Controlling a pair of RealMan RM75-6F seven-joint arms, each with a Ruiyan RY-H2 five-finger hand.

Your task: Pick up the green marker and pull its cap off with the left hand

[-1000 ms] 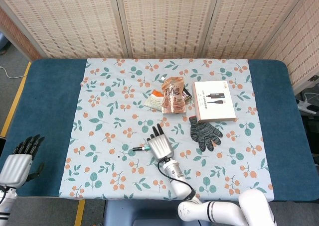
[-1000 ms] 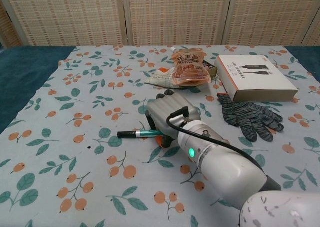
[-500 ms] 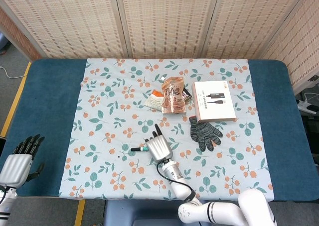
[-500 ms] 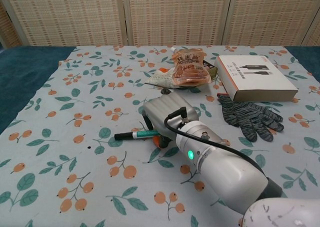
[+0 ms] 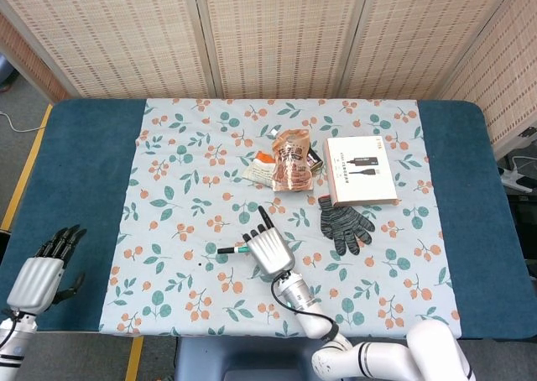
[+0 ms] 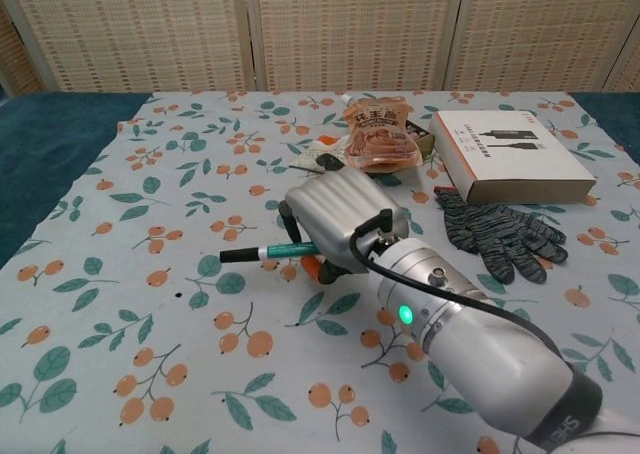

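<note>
My right hand [image 6: 340, 214] grips the green marker [image 6: 262, 252], its black cap end jutting sideways. My left hand [image 5: 40, 274] hangs empty, fingers apart, beside the floral tablecloth [image 5: 185, 171], cane screens [image 5: 277, 28] behind.

Box [image 5: 361, 171] right of snack pouch [image 5: 291, 160]; glove [image 5: 342, 221] before box.

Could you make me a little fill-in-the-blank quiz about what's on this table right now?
1. The right hand holds the green ____.
2. The grey knitted glove lies just in front of the white ____.
3. The left hand is at the table's edge and holds ____.
4. The tablecloth is printed with leaves and orange ____.

Missing words: marker; box; nothing; fruit
</note>
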